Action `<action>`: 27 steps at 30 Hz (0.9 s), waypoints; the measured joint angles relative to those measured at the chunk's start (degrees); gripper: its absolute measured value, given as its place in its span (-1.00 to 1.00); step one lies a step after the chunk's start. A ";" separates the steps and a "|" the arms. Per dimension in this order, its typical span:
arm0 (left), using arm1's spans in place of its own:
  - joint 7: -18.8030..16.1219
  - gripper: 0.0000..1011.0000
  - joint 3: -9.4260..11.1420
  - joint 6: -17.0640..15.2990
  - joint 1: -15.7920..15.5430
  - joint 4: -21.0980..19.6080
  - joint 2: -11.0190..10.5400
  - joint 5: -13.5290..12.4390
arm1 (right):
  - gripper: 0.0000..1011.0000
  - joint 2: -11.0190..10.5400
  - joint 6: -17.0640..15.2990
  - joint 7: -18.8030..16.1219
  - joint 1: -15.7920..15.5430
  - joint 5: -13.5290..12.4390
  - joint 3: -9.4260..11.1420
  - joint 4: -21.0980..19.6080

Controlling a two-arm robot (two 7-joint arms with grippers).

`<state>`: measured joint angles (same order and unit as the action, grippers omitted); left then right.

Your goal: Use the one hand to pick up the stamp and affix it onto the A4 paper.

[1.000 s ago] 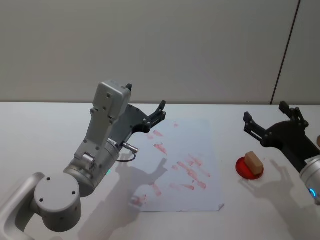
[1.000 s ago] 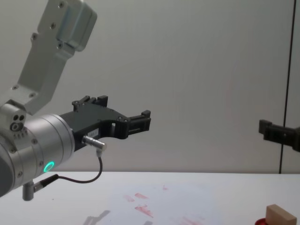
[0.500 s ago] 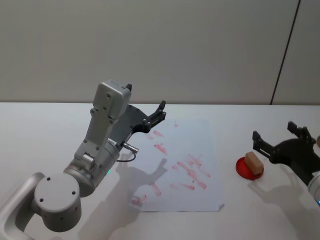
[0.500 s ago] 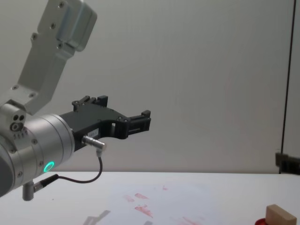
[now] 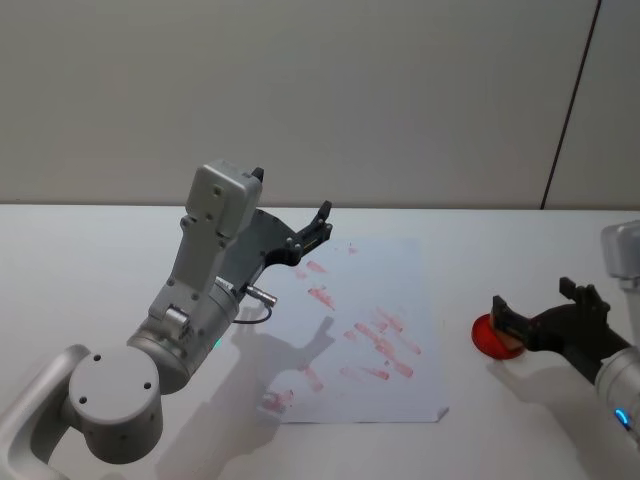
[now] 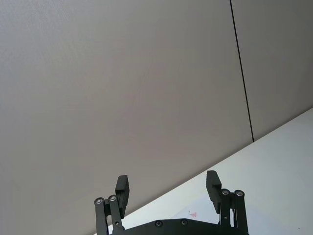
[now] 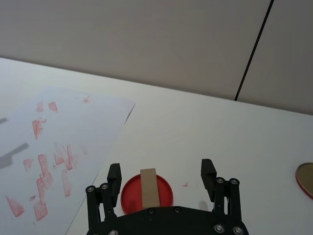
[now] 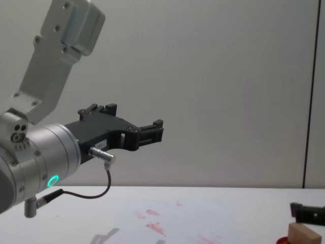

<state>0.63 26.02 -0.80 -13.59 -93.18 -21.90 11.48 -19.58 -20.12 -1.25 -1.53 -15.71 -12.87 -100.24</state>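
The stamp (image 7: 148, 187), a small tan wooden block, stands on a flat red round pad (image 7: 131, 194) to the right of the A4 paper (image 5: 372, 290). The paper is a white sheet with scattered red marks. My right gripper (image 7: 161, 167) is open and low over the table, its fingers just above the stamp without touching it. In the head view the right gripper (image 5: 532, 297) covers most of the block. In the chest view a right finger (image 8: 307, 212) sits just above the stamp (image 8: 303, 235). My left gripper (image 5: 324, 221) hangs open and empty above the paper's far left corner.
The white table (image 5: 90, 260) runs wide to the left of the sheet and also behind it. A round golden object (image 7: 305, 179) lies at the edge of the right wrist view, right of the red pad. The left arm's grey body (image 5: 200, 290) rises at the front left.
My right gripper has dropped and drawn back, from above and behind the stamp down to just above it, fingers not yet straddling it. The left arm, paper and stamp have not moved.
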 joint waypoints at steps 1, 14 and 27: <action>0.00 0.98 0.00 0.00 0.00 0.00 0.00 0.00 | 0.98 0.28 -0.53 -0.16 0.36 0.34 -0.16 0.56; 0.00 0.98 0.00 0.00 0.00 0.00 0.00 0.00 | 0.98 2.44 -3.63 -1.03 2.99 3.10 -1.25 5.24; 0.00 0.98 0.00 0.00 0.00 0.00 0.00 0.00 | 0.97 3.74 -4.16 -1.70 4.45 4.72 -1.88 8.29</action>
<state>0.63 26.02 -0.80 -13.59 -93.18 -21.90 11.48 -15.84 -24.28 -2.95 2.92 -11.00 -14.75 -91.95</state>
